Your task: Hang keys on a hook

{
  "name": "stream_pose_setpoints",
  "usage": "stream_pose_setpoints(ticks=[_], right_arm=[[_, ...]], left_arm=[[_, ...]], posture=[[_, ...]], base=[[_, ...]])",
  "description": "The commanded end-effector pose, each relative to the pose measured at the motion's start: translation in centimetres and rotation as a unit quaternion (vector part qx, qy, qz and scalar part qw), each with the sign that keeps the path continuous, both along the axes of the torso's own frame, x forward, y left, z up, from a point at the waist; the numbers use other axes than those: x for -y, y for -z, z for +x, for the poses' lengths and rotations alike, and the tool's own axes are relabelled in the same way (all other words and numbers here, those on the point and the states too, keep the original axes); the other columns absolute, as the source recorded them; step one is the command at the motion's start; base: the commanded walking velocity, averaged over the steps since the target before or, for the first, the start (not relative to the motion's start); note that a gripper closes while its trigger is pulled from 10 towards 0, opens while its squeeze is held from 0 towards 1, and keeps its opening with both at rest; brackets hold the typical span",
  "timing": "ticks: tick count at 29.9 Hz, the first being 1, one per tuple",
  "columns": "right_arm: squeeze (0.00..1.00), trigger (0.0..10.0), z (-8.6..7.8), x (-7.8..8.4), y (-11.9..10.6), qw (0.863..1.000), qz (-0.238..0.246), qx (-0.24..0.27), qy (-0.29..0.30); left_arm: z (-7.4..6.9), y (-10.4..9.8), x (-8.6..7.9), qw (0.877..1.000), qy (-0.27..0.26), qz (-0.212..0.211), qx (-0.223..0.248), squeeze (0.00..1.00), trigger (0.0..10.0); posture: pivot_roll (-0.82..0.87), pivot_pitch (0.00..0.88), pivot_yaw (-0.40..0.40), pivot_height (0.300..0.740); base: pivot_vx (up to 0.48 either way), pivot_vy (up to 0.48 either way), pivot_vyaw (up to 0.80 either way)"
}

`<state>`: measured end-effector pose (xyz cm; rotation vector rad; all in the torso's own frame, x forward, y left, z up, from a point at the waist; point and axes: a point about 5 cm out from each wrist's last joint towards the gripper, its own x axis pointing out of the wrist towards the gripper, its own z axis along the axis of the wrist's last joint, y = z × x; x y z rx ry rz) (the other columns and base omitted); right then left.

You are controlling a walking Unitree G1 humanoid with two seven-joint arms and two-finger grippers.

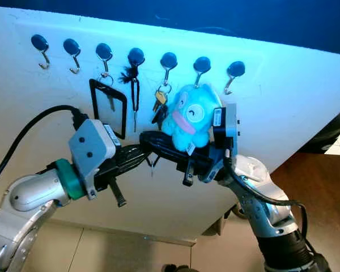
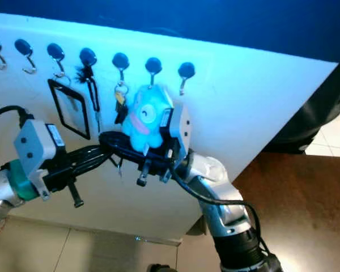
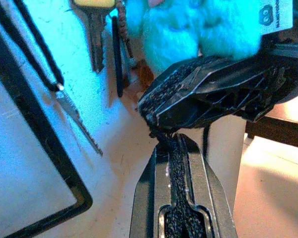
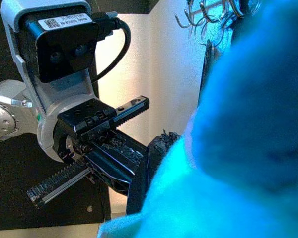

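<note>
A row of seven black-capped hooks runs along the top edge of the white board (image 1: pixel 283 113). The blue plush keychain (image 1: pixel 191 118) already hangs from the sixth hook (image 1: pixel 201 69), counted from the board's left end, with the keys (image 1: pixel 159 102) on the fifth hook (image 1: pixel 168 63) just beside it; the seventh hook (image 1: pixel 234 73), at the right end of the row, is bare. A black-framed card holder (image 1: pixel 109 106) and a dark lanyard (image 1: pixel 135 90) hang further left.

Both grippers meet just below the plush. The right gripper (image 1: pixel 156 141) reaches in from the right, its fingers lying crosswise under the plush's lower edge and touching it; the wrist views show them pressed together. The left gripper (image 1: pixel 137 154) comes from the left, its fingers closed too, tips butting against the right gripper's tips. I cannot tell whether either pinches a ring or cord.

The plush lies directly above both fingertips, its long axis hanging straight down from the hook. The right arm is the nearer, sitting right under it, so any release or lift looks to turn on that gripper moving down and away from the board.
</note>
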<state>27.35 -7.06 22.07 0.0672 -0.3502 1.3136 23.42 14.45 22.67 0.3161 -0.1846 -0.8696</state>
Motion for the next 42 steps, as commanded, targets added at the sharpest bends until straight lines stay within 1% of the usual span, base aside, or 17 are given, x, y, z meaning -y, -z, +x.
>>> stream_pose_setpoints(ticks=[1, 4, 5, 10, 12, 13, 14, 21, 23, 24, 25, 27, 28, 33, 34, 36, 42], right_arm=[[0.00, 10.0, 0.0, 0.0, -0.3, 1.000, 0.001, 0.010, 0.003], [0.00, 10.0, 0.1, 0.2, 0.2, 1.000, -0.011, 0.008, 0.014], [1.00, 10.0, 0.4, 0.3, 0.7, 1.000, -0.017, 0.001, 0.026], [1.00, 10.0, 0.5, 0.4, 1.0, 0.999, -0.017, -0.010, 0.030], [1.00, 10.0, 0.0, 0.7, 1.1, 1.000, -0.023, -0.017, 0.010], [0.75, 10.0, -0.4, 0.9, 1.2, 0.999, -0.026, -0.022, -0.004], [0.00, 10.0, -0.9, 1.1, 1.2, 0.999, -0.026, -0.031, -0.020], [0.00, 10.0, -1.9, 2.7, 1.8, 0.998, -0.033, -0.056, -0.021], [0.00, 10.0, -2.1, 3.7, 2.3, 0.997, -0.039, -0.066, 0.000], [0.00, 10.0, -2.1, 3.7, 2.3, 0.997, -0.039, -0.066, 0.000], [0.00, 10.0, -2.3, 4.9, 3.1, 0.995, -0.049, -0.079, 0.030], [0.00, 10.0, -2.4, 5.3, 3.4, 0.994, -0.052, -0.084, 0.040], [0.00, 10.0, -2.5, 5.7, 4.0, 0.992, -0.058, -0.098, 0.051], [0.00, 10.0, -2.7, 5.7, 5.1, 0.990, -0.074, -0.110, 0.055], [0.00, 10.0, -3.0, 5.2, 6.2, 0.987, -0.113, -0.105, 0.046], [0.00, 10.0, -3.0, 5.2, 6.2, 0.987, -0.113, -0.105, 0.046], [0.00, 10.0, -3.1, 4.4, 6.7, 0.985, -0.139, -0.091, 0.038]], left_arm=[[-0.3, 0.2, -0.2, 1.000, 0.005, 0.000, -0.010, 0.00, 0.0], [-0.4, 0.0, -0.4, 1.000, 0.002, -0.005, -0.009, 0.00, 0.0], [-0.3, -0.3, -0.5, 1.000, -0.003, -0.010, -0.005, 0.00, 0.0], [-0.3, -0.5, -0.6, 1.000, -0.007, -0.012, 0.001, 0.00, 0.0], [-0.1, -0.7, -0.7, 1.000, -0.013, -0.013, 0.007, 0.00, 0.0], [0.0, -0.8, -0.8, 1.000, -0.016, -0.014, 0.010, 0.00, 0.0], [0.1, -0.8, -0.9, 1.000, -0.018, -0.013, 0.011, 0.00, 0.0], [0.2, -0.9, -1.1, 1.000, -0.022, -0.013, 0.015, 0.00, 0.0], [0.2, -1.0, -1.3, 1.000, -0.024, -0.012, 0.016, 0.00, 0.0], [0.2, -1.0, -1.3, 1.000, -0.024, -0.012, 0.016, 0.00, 0.0], [0.2, -1.3, -1.8, 1.000, -0.024, -0.004, 0.019, 0.00, 0.0], [0.2, -1.4, -2.0, 0.999, -0.024, 0.001, 0.022, 0.00, 0.0], [0.1, -2.0, -2.7, 0.999, -0.028, 0.014, 0.031, 0.00, 0.0], [0.0, -3.3, -3.5, 0.998, -0.034, 0.022, 0.050, 0.00, 0.0], [-0.1, -4.9, -3.7, 0.996, -0.042, 0.020, 0.078, 0.00, 0.0], [-0.1, -4.9, -3.7, 0.996, -0.042, 0.020, 0.078, 0.00, 0.0], [0.4, -6.5, -4.0, 0.992, -0.062, 0.016, 0.113, 0.00, 0.0]], posture=[[0.08, 0.025, 0.008, 0.740], [0.08, 0.023, 0.007, 0.740], [0.08, 0.021, 0.008, 0.740], [0.08, 0.019, 0.007, 0.740], [0.08, 0.015, 0.007, 0.740], [0.08, 0.015, 0.007, 0.740], [0.08, 0.014, 0.006, 0.740], [0.07, 0.013, 0.005, 0.740], [0.07, 0.013, 0.005, 0.740], [0.07, 0.013, 0.005, 0.740], [0.06, 0.012, 0.011, 0.740], [0.06, 0.012, 0.011, 0.740], [0.06, 0.013, 0.015, 0.740], [0.06, 0.017, 0.015, 0.740], [0.07, 0.019, 0.015, 0.740], [0.07, 0.019, 0.015, 0.740], [0.07, 0.024, 0.018, 0.740]], base=[[0.000, 0.000, 0.00], [0.000, 0.000, 0.00], [0.000, 0.000, 0.00], [0.000, 0.000, 0.00], [0.000, 0.000, 0.00], [0.000, 0.000, 0.00], [0.000, 0.000, 0.00], [0.000, 0.000, 0.00], [0.000, 0.000, 0.00], [0.000, 0.000, 0.00], [0.000, 0.000, 0.00], [0.000, 0.000, 0.00], [0.000, 0.000, 0.00], [0.000, 0.000, 0.00], [0.000, 0.000, 0.00], [0.000, 0.000, 0.00], [0.000, 0.000, 0.00]])
